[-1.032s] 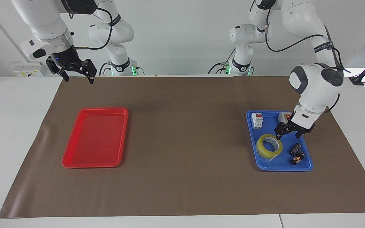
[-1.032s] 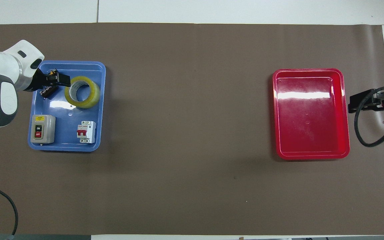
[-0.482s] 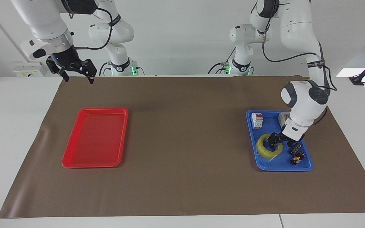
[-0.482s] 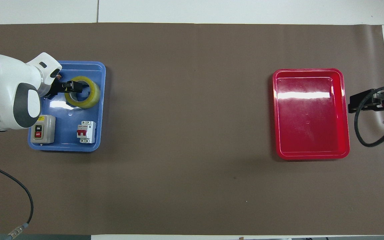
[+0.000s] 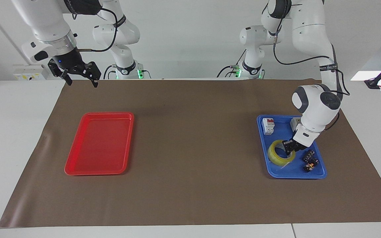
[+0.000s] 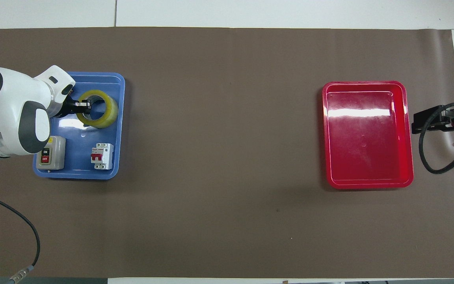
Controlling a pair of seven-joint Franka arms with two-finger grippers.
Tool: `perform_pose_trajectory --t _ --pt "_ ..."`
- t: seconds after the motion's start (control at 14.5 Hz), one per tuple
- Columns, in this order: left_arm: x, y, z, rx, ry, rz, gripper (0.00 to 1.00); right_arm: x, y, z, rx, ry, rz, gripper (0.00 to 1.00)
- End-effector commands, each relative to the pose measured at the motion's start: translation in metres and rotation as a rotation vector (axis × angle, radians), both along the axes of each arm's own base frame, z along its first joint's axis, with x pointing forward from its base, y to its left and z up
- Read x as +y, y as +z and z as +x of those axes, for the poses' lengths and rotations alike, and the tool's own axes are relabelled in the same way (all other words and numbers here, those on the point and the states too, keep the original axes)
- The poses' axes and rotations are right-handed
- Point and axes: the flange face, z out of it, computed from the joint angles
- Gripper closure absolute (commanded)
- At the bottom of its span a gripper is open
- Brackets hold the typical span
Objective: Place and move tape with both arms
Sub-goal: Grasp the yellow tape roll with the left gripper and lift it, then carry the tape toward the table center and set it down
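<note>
White walls and a brown paper-covered table frame the scene, where the left gripper (image 5: 289,149) has clamped onto the wall of the roll of translucent yellow packing tape (image 5: 278,155) with its pale cardboard core. The roll lies flat, hole upward, in the shallow blue plastic tray (image 5: 319,172) at the left arm's end of the table. One fingertip sits inside the ring and the other outside it, on the side of the roll toward that end of the table, so the tape reaches from the gripper toward the table's middle. The left arm is by a wide margin the nearer to it.

A grey switch box (image 6: 49,157) and a white circuit breaker (image 6: 102,156) share the tray, nearer to the robots than the roll; small black parts (image 5: 310,161) lie beside the roll.

The right gripper (image 5: 79,80) waits with its fingers spread wide, up in the air over the table's short edge, at the right arm's end. The empty red plastic tray (image 5: 78,167) lies well apart from the tape, toward that end.

A second ago the left gripper hung open above the tray beside the roll; since then it has come down, straddled the roll's wall and closed. The roll and the right arm have not moved. A lift would seem the likely next move.
</note>
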Motion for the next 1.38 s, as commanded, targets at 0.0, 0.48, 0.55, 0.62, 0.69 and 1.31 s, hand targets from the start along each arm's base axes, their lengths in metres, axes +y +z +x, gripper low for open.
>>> perform_pose_trajectory --t 0.0,0.48,0.55,0.62,0.69,1.31 --pt "0.001 0.042 -0.011 0.013 -0.007 -0.004 1.00 -0.002 0.001 -0.004 -0.015 0.026 -0.008 0.00" --pt "-0.064 0.100 -0.035 0.051 -0.006 0.040 1.00 -0.002 0.001 -0.004 -0.015 0.026 -0.008 0.00" --pt "-0.091 0.100 -0.040 0.047 0.010 0.062 1.00 -0.002 0.001 -0.004 -0.015 0.026 -0.007 0.00" --pt "-0.114 0.098 -0.044 0.041 0.026 0.058 1.00 -0.002 0.001 -0.004 -0.015 0.026 -0.008 0.00" --pt "-0.150 0.094 -0.051 0.040 0.021 0.057 1.00 -0.002 0.001 -0.004 -0.015 0.027 -0.008 0.00" --pt "-0.346 0.036 -0.115 -0.004 0.100 0.068 1.00 -0.001 0.001 -0.001 -0.018 0.030 0.010 0.00"
